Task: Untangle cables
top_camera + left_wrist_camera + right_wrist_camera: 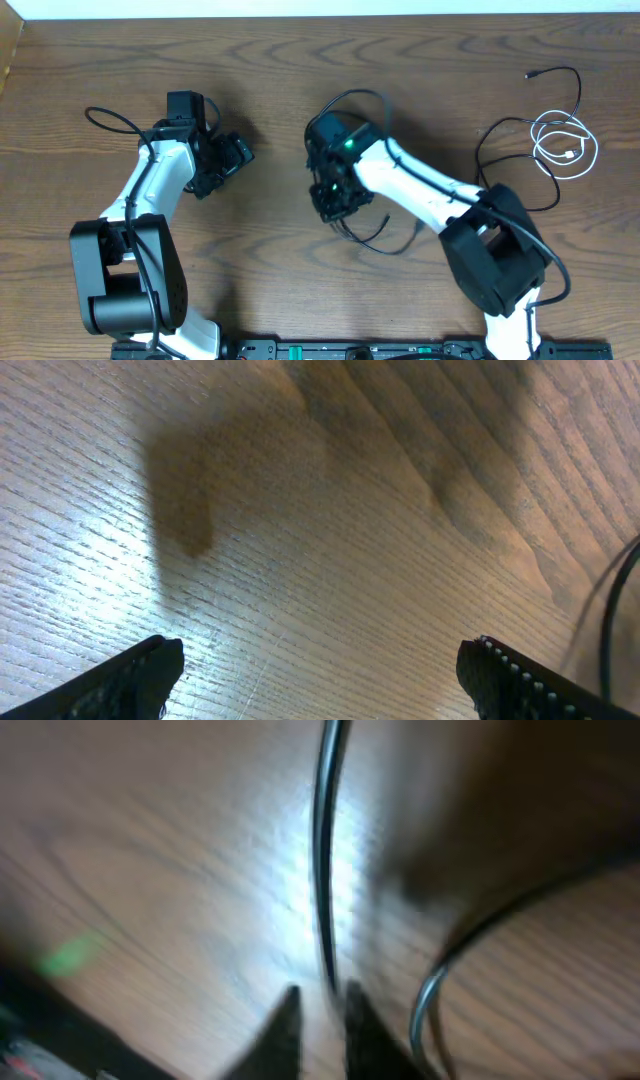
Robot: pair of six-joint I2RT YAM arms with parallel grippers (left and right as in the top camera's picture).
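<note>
Black cable [322, 870]: on the counter [280, 60], between the nearly-together fingertips of my right hand [320, 998], likely for pulling clear; I cannot tell its grip.
White cable [565, 145]: coiled far right, well apart.
Left hand [320, 670]: wide apart, empty.

Overhead sharp, even; right wrist motion-blurred, glare on table [300, 910]; left wrist shadowed.

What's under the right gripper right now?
Bare wood table and a black cable running between the fingertips of the right gripper. Overhead, the gripper covers that stretch; whether it's clamped is unclear.
</note>
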